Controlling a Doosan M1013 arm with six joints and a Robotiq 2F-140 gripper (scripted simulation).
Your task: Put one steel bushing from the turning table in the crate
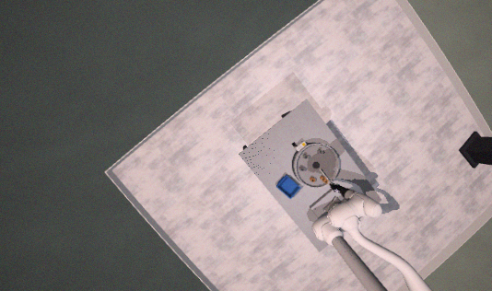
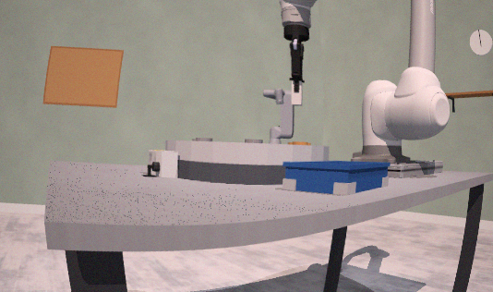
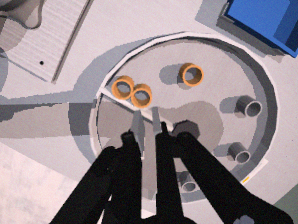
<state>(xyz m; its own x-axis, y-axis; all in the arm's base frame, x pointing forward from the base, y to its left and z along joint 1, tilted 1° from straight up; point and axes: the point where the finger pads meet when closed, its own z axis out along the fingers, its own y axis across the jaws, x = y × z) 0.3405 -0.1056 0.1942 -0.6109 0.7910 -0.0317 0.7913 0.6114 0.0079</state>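
Observation:
The round turning table (image 3: 216, 99) (image 1: 333, 160) (image 2: 245, 152) carries three orange bushings (image 3: 123, 87) (image 3: 141, 95) (image 3: 192, 75) and several grey steel bushings, among them one (image 3: 249, 106) and another (image 3: 238, 153) on the right side of the disc. In the exterior view steel bushings (image 2: 203, 139) (image 2: 253, 140) and an orange one (image 2: 299, 143) show on its top. The blue crate (image 3: 266, 3) (image 1: 288, 186) (image 2: 336, 176) stands beside the turning table. My gripper (image 3: 148, 117) (image 2: 296, 97) hangs high above the disc near its edge, fingers nearly together, with nothing between them.
A grey bent post (image 2: 286, 115) rises behind the turning table. A small white box (image 2: 162, 164) (image 1: 302, 144) sits at the table's rim. The robot base (image 2: 406, 113) stands at the right of the grey workbench (image 2: 138, 200).

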